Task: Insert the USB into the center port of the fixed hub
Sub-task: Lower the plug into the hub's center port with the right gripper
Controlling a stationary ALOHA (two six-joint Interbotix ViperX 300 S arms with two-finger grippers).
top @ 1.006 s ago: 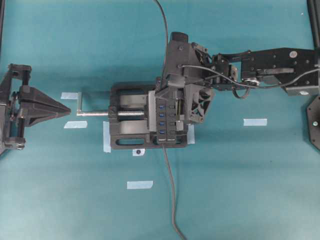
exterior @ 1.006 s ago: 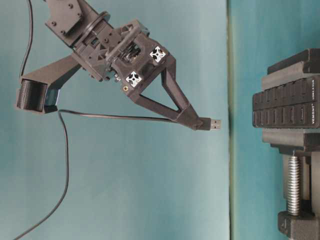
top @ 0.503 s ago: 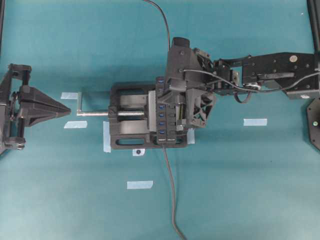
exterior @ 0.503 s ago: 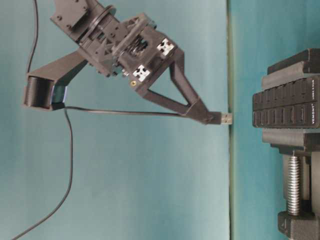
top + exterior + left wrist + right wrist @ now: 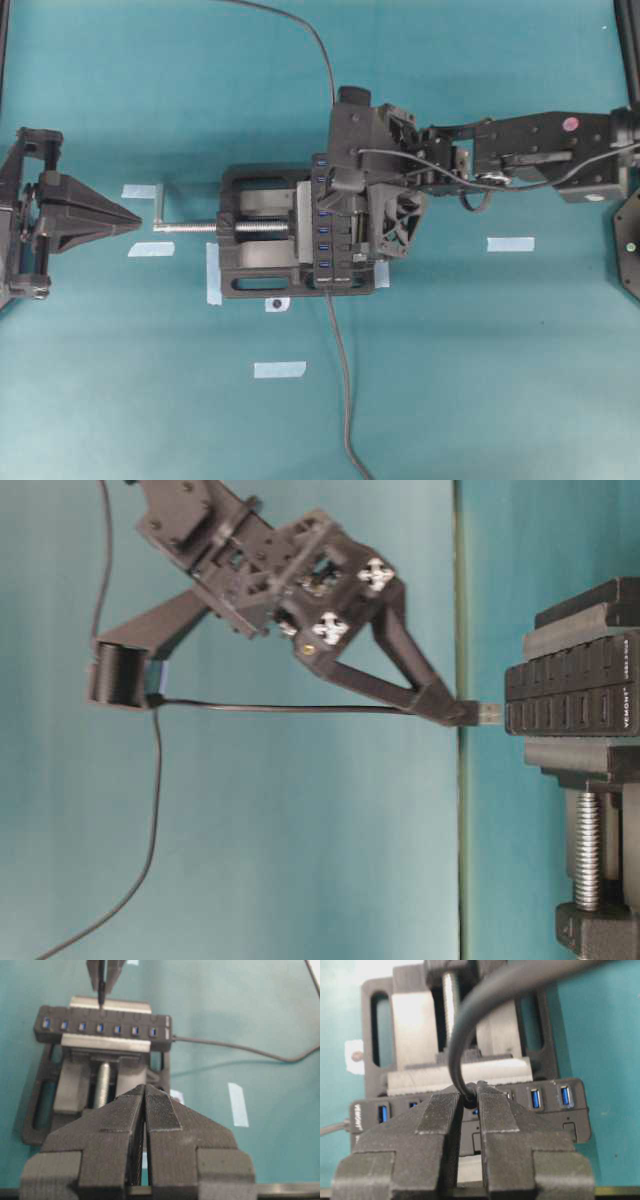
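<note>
From overhead, the right end effector (image 5: pixel 340 195) sits directly above the fixed hub (image 5: pixel 334 240), a long narrow black bar with blue slots, clamped in a black bench vise (image 5: pixel 262 240) with a silver screw (image 5: pixel 190 227). The left end effector (image 5: pixel 125 215) waits well to the left, tips pointing at the screw handle. Pale blue tape strips (image 5: pixel 510 243) dot the teal surface (image 5: pixel 480 370). A thin grey cable (image 5: pixel 345 380) runs from the hub's lower end off the bottom edge.

At table level, here's the close one: the right end effector (image 5: pixel 462 714) is clamped on the USB (image 5: pixel 487 712), a small black plug with a silver metal tip and a long thin dark grey cable (image 5: pixel 280 708) trailing behind. The tip is just at the face of the hub (image 5: pixel 570 695), touching or nearly so; I cannot tell which. White lettering on the hub's end reads roughly "VEMONT"; the smaller line beside it is too small to read.

Left wrist view: the left end effector (image 5: pixel 145 1091) is closed, pads pressed together, empty. Beyond it the row of blue slots, and the plug (image 5: pixel 101 995) hangs right over the center port (image 5: pixel 100 1027).

Right wrist view: the jaws pinch narrow on the cable's plug end (image 5: pixel 469 1102), and the hub (image 5: pixel 555 1110) lies right beneath; its end shows partial white lettering.
</note>
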